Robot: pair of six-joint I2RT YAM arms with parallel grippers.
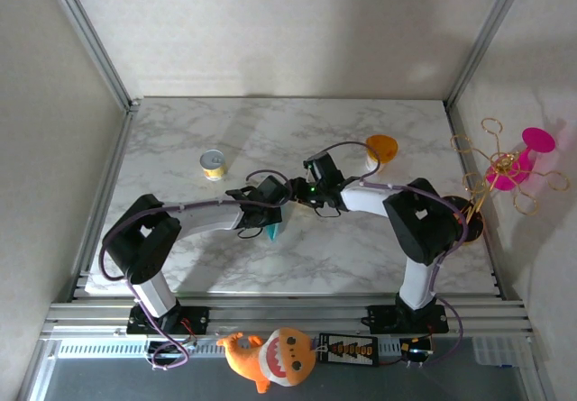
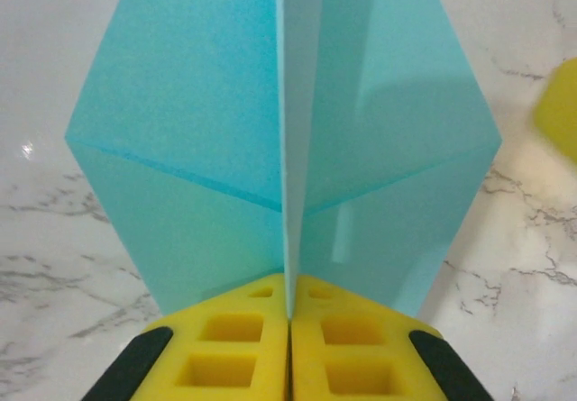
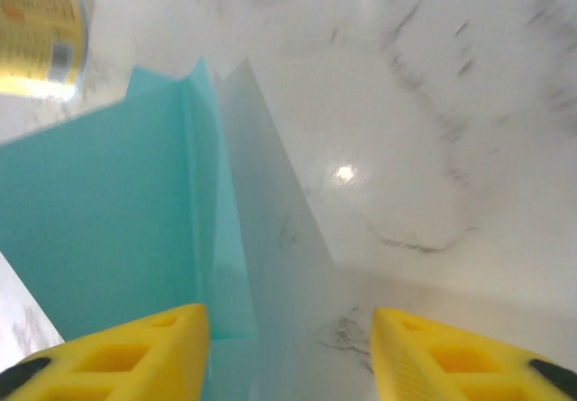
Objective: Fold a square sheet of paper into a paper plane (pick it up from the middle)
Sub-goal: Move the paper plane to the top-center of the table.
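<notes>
- Paper (image 2: 288,149) stands clamped along its centre crease between the closed left fingers (image 2: 230,356), its long axis pointing straight ahead of them.
- Right fingers (image 3: 135,351) stand apart, holding nothing, with the paper just ahead-left.

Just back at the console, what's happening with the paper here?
The left end effector is shut on the partly folded teal paper, pinching its centre crease so the two flaps fan out. The right end effector is open beside the paper, gripping nothing. A yellow can and an orange cup sit farther back.
</notes>
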